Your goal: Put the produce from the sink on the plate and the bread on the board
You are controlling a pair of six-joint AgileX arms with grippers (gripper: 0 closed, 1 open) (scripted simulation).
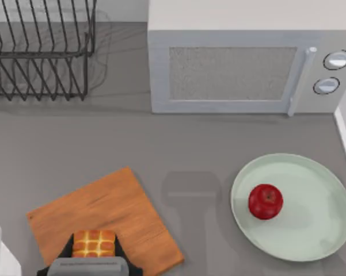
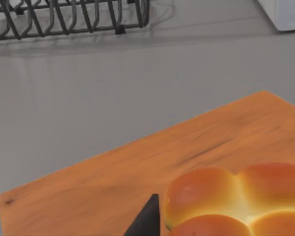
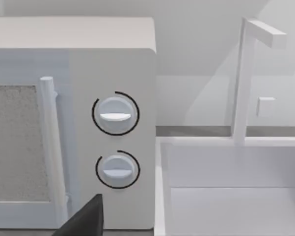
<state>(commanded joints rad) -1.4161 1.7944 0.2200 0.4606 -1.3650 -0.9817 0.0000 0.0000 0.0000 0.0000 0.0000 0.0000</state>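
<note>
Half the job is looking settled, and the bread (image 1: 94, 243), clamped in the left gripper (image 1: 92, 248), is over the board (image 1: 103, 221), well inside its edges.

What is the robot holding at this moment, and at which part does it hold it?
The left end effector holds the bread by its two opposite sides, over the middle of the board. The apple lies on the plate, not held.

No readable text, labels or numbers anywhere.

Grey counter (image 1: 75, 144); microwave (image 1: 230, 72), wire rack (image 1: 40, 52), white sink (image 3: 235, 196).
</note>
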